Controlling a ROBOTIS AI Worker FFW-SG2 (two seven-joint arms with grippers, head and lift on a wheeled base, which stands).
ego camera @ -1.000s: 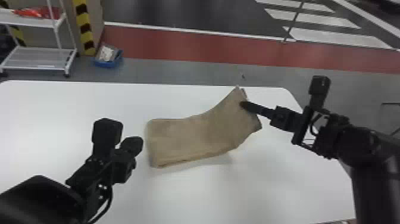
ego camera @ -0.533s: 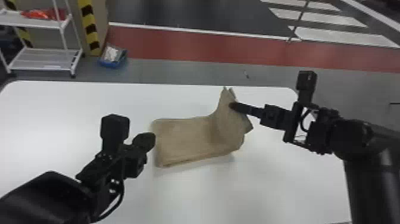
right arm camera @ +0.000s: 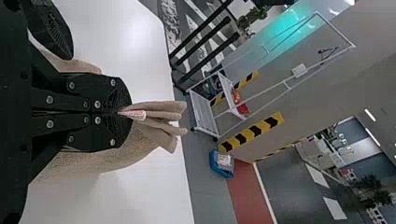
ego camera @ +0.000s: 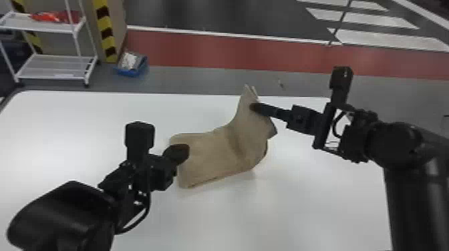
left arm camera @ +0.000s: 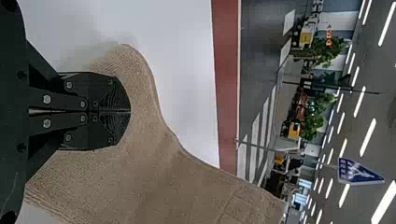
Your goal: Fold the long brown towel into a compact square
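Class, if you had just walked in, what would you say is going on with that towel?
A robot is partway through folding a brown towel on a white table. Its right gripper is shut on the layered end, holding it up off the table, while the other end lies flat. The left gripper, fingers closed, is over that flat end. It isn't a compact square yet.
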